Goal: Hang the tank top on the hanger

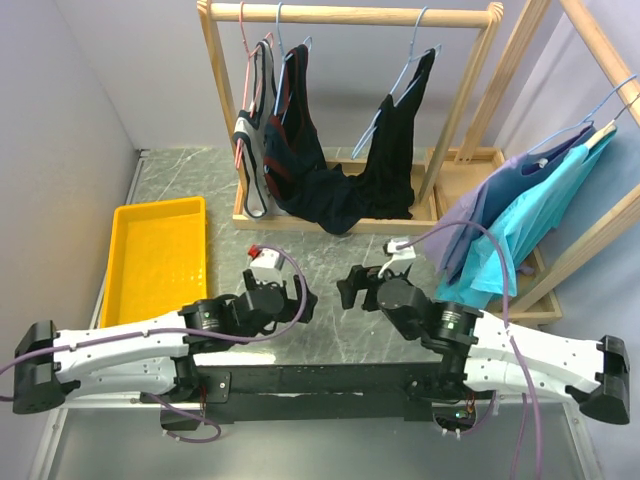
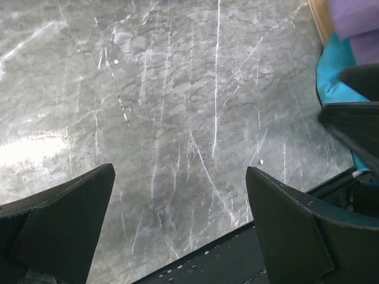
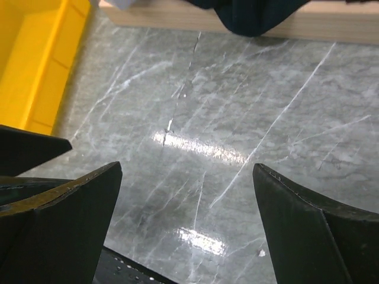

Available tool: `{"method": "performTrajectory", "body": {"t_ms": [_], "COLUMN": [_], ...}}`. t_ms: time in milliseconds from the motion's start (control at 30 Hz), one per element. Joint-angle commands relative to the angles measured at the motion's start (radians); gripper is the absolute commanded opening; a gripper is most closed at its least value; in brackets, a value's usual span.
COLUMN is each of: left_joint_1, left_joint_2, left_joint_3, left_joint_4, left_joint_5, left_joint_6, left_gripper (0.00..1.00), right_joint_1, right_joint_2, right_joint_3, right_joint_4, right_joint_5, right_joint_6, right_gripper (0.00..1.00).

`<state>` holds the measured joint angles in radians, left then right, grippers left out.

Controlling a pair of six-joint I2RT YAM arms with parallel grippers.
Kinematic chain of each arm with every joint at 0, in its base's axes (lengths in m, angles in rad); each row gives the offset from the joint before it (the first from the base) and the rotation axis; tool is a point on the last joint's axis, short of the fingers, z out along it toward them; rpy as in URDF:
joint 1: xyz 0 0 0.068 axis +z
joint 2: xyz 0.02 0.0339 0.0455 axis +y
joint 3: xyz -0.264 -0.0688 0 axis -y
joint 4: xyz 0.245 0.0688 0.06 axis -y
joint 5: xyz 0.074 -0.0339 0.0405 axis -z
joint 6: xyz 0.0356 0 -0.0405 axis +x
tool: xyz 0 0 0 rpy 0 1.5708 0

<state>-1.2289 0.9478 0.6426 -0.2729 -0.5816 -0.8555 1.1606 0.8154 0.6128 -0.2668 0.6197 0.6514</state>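
Both sit spread and empty, left gripper [image 2: 180, 171] and right gripper [image 3: 187, 167], near. The tank top [image 1: 395, 165] hangs on the light-blue hanger [image 1: 385, 103] at the far wooden rack [image 1: 350, 15]; we judge nothing remains.

I get bright, even light from above, shadows faint. Glare streaks the marble tabletop [image 3: 198, 148] in both wrist views. The tank top [image 1: 395, 160] reads flat black, folds lost.

On grey marble counter [image 1: 330, 262], left: yellow rectangular plastic tray [image 1: 160, 204]. Behind, at centre: wooden clothes rack [image 1: 350, 15]. On rack rail, right end: thin light-blue wire hanger [image 1: 383, 112] bearing plain black fabric tank top [image 1: 395, 155]. Far right: teal cloth garments [image 1: 520, 220].
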Motion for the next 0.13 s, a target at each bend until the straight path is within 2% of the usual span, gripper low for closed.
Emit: {"method": "performTrajectory", "body": {"t_ms": [0,100], "left_joint_1": [0.005,0.003], "left_joint_2": [0.003,0.005], "left_joint_3": [0.003,0.009], "left_joint_4": [0.026,0.017], "left_joint_5": [-0.041,-0.066], "left_joint_6": [-0.065,-0.077], "left_gripper": [0.99,1.0], "right_joint_1": [0.005,0.005], "right_joint_2": [-0.044,-0.067], "right_joint_3": [0.004,0.001], "right_joint_4": [-0.014,-0.014], "right_joint_5": [0.064,0.064], "right_joint_6": [-0.021,-0.025], "right_gripper": [1.0,1.0]}}
